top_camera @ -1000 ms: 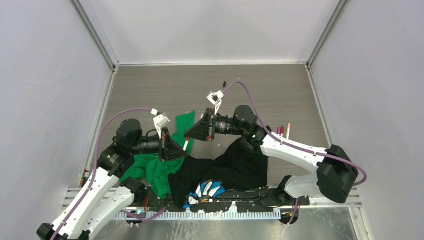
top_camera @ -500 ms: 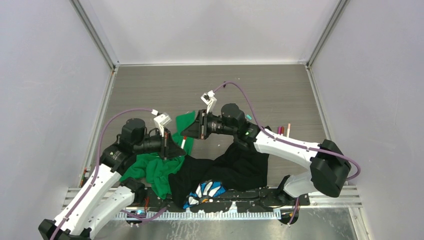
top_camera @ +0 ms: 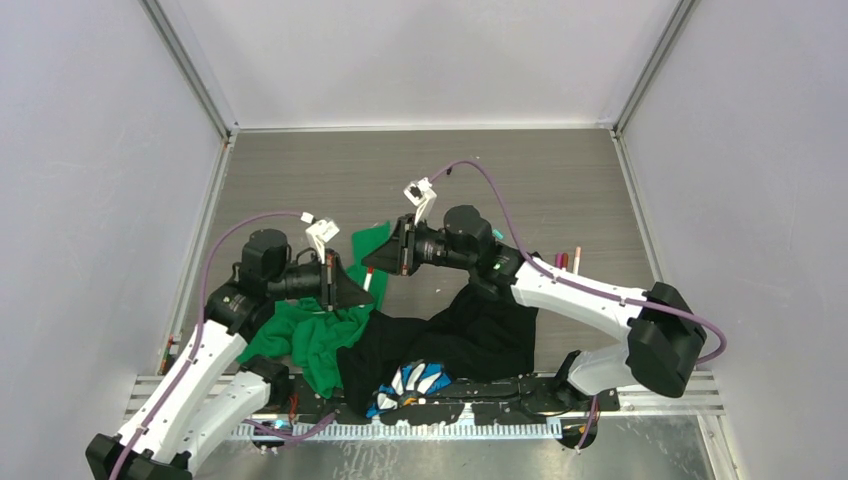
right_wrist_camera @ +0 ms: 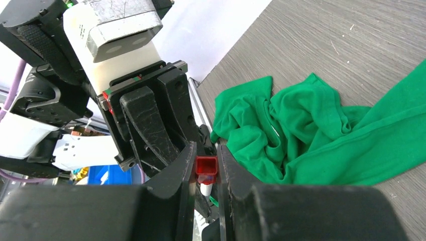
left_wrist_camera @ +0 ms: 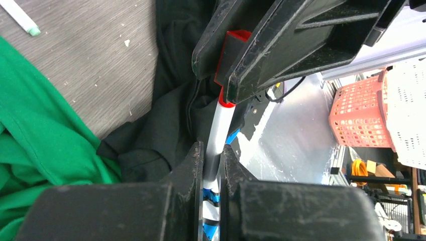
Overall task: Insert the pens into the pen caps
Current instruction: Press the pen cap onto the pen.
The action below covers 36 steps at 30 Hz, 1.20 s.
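Left wrist view: the slim white-barrelled pen with a red collar (left_wrist_camera: 217, 131) is pinched between the narrow black jaws of the left gripper (left_wrist_camera: 213, 153), with its barrel running up out of them. Its red end meets the mouth of the small square-ended red plastic cap (left_wrist_camera: 232, 46), which the right gripper (right_wrist_camera: 206, 150) clamps between its two fingers. Pen and cap are held in the air over the right-hand edge of the crumpled green cloth (top_camera: 310, 335), where it meets the black cloth (top_camera: 480, 325).

Step, as I judge it: mating pen to cap, with the tip at or just inside the opening. The next move calls for a short straight push along the barrel axis, both grips firm, no sideways drift. Both wrist views show barrel and cap roughly in line.

One spare pen with a pale green tip (left_wrist_camera: 21, 17) lies on the grey wood-grain tabletop (top_camera: 300, 180), just beside the green cloth. A few more pens (top_camera: 567, 260) lie well to the right of it, past the black cloth.

Not resolved:
- How deep the tip sits, because the right fingers cover the joint.
- The pen's tail, hidden inside the left jaws.
- Any loose caps; I cannot pick them out.
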### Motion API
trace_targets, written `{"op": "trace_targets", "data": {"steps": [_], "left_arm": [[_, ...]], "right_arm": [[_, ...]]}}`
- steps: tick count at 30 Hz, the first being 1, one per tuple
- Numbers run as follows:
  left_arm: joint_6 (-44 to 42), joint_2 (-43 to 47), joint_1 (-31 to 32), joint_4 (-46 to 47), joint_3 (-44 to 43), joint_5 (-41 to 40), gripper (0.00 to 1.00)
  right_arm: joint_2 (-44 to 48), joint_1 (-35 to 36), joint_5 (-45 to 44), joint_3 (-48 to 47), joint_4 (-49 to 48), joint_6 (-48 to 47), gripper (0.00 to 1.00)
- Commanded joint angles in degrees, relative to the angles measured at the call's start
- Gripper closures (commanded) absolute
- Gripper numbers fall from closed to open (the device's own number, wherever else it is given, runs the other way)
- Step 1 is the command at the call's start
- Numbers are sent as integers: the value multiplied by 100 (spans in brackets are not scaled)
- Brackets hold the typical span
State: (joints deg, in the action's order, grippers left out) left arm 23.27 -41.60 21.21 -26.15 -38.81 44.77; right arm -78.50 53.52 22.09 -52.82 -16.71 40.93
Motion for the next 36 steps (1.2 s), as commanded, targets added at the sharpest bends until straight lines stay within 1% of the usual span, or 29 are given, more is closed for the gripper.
{"op": "trace_targets", "data": {"steps": [1,3,6,9,11,13,17,18,20,24,28,31,33,34,36], "left_arm": [[180,117,-492,3294,-465,-1503,100],[-129,160,-480,3149,-461,-1325,100],[-748,145,-322,2727,-552,-1072,100],[-1491,139,93,1882,-707,-1463,100],[-1734,187,380,1690,-688,-1721,100],[-1866,201,581,1594,-678,-1769,100],[-1770,89,866,1800,-667,-1245,100],[-1753,42,981,1771,-729,-1088,100],[-1620,41,1118,1866,-720,-1039,100],[-1215,227,1157,2301,-523,-1017,100],[-1204,295,1157,2328,-505,-1255,100],[-1229,252,1157,2262,-529,-1265,100],[-1354,234,1159,2069,-584,-1305,100],[-1442,230,1160,1979,-602,-1333,93],[-1605,197,1162,1796,-645,-1314,72]], "right_arm": [[-60,928,2570,409,2041,2,99],[-63,825,2148,139,2308,-24,99],[35,606,1137,-267,2570,-75,99],[238,481,642,-369,2490,-280,99],[450,433,643,-237,2205,-442,99],[699,318,817,31,1772,-530,99],[1125,47,1544,616,646,-391,99],[1168,-14,1694,683,417,-311,99],[1156,-90,1944,719,49,-164,99],[1094,-100,2096,635,17,-108,99],[1108,15,1905,468,274,-347,99],[1032,97,1639,377,595,-535,99],[1109,85,1172,283,931,-674,99],[1168,37,855,192,1185,-779,99],[1290,-98,214,-46,1747,-1005,99]]}}
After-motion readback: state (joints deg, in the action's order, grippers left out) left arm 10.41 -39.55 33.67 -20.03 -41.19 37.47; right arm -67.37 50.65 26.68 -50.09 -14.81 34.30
